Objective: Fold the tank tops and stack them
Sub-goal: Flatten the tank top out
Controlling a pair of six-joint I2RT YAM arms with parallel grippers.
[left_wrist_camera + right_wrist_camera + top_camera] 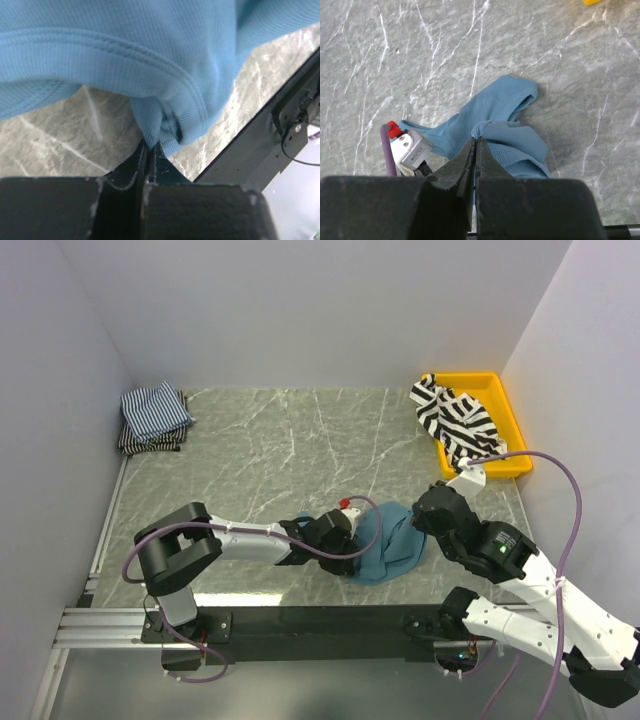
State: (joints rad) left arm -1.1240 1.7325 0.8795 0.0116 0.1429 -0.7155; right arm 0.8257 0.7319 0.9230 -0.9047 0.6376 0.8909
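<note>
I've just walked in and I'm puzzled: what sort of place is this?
Probably a robotics test bench, not a laundry: bare white walls box in a marble-patterned table, a left arm and right arm are bolted at its near edge, and a teal tank top serves as practice cloth.

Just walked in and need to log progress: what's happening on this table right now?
Both arms are on the teal tank top near the front edge. The left gripper is shut on a bunched hem; the right gripper, also shut, seems to pinch another edge. The top is crumpled, not yet folded. The black-and-white striped top lies draped over the yellow tray; folded striped tops sit stacked far left.
</note>
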